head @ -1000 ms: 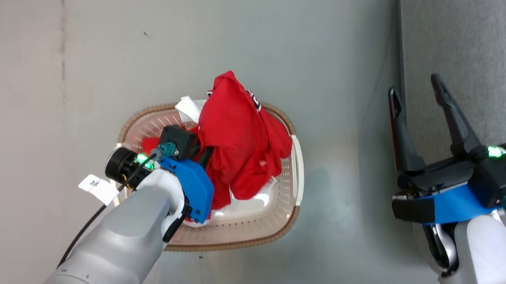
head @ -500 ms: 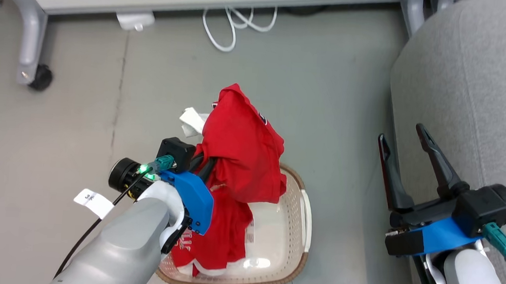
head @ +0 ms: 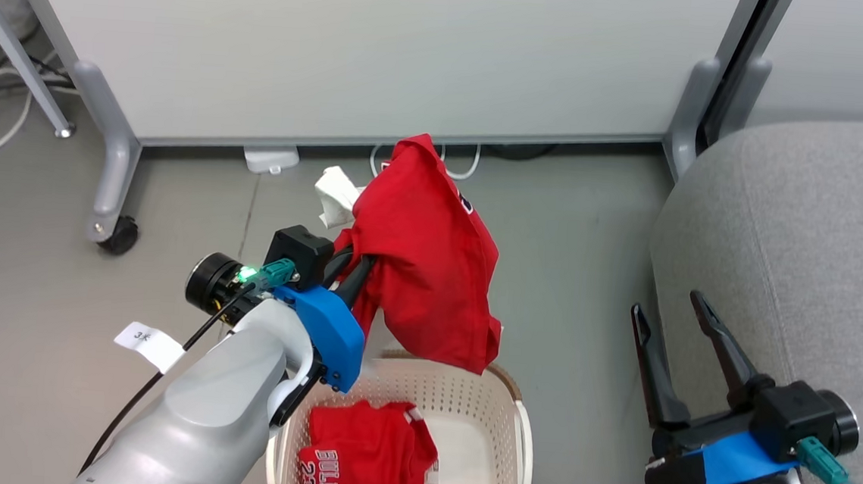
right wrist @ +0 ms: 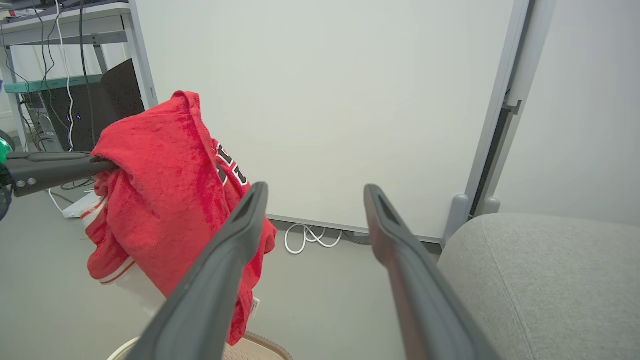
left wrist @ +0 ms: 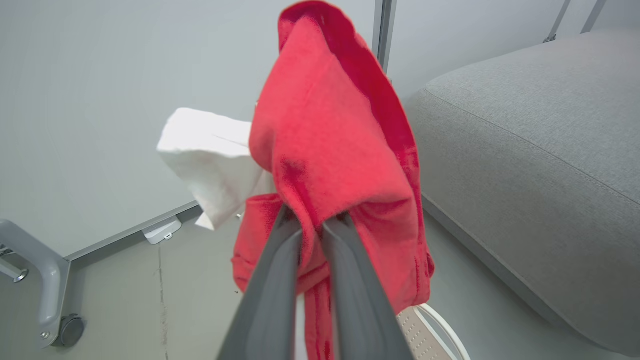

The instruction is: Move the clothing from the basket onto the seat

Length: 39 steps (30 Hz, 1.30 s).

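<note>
Raised above basket (head: 520, 446): one garment (head: 429, 272), clenched in left hand (head: 360, 266); second garment (head: 363, 457) inside; right hand (head: 665, 304) splayed.

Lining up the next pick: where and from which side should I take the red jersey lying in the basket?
Probably pinch the jersey at its bunched far edge, coming straight down from above. It lies flat and low on the floor of the basket, and the basket's walls would block a sideways approach.

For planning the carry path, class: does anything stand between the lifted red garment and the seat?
Nothing visible blocks it. The red garment, pinched by the left gripper, hangs above the basket; only floor lies between it and the seat. The open right gripper hovers by the seat's near edge, beside the path.
</note>
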{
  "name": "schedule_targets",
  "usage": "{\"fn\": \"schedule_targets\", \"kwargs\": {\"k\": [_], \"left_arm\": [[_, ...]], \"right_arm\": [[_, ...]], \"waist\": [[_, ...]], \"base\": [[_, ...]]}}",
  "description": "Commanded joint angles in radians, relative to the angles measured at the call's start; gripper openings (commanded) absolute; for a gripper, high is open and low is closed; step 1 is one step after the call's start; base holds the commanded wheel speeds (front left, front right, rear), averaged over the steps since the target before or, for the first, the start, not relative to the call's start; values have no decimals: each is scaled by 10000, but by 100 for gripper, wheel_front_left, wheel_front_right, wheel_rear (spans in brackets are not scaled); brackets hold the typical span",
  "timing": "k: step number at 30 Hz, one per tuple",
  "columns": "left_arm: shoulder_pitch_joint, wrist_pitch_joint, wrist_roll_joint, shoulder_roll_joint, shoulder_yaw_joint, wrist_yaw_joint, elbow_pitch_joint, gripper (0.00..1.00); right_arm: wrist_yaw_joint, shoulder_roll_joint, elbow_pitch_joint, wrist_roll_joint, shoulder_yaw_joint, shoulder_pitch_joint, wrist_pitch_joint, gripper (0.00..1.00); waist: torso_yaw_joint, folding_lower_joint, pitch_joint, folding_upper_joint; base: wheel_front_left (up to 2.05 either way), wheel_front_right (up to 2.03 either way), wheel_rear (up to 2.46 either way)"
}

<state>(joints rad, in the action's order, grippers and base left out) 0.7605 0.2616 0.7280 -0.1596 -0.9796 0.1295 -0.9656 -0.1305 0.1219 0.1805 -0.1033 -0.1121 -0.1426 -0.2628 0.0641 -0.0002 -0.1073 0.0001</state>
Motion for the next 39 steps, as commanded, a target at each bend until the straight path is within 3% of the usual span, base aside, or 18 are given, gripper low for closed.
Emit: {"fn": "schedule_targets", "kwargs": {"k": [1, 11, 25, 39], "left_arm": [[-71, 49, -79, -53, 80, 7, 110, 0], [110, 50, -508, -141, 389, -7, 1132, 0], [283, -102, -804, -403, 394, -353, 2689, 0], [1, -383, -807, -655, 169, -670, 3554, 0]], "right_arm": [[-5, -58, 32, -32, 28, 228, -31, 100], [-5, -261, 15, 59, 187, 864, -31, 100], [-5, -413, -71, 104, 326, 1228, -31, 100], [-5, 46, -13, -257, -262, 470, -31, 100]], "waist": [[75, 2, 348, -1], [309, 2, 1056, -1], [585, 2, 1326, -1], [705, 2, 1289, -1]], "base": [[0, 0, 0], [0, 0, 0], [0, 0, 0], [0, 0, 0]]}}
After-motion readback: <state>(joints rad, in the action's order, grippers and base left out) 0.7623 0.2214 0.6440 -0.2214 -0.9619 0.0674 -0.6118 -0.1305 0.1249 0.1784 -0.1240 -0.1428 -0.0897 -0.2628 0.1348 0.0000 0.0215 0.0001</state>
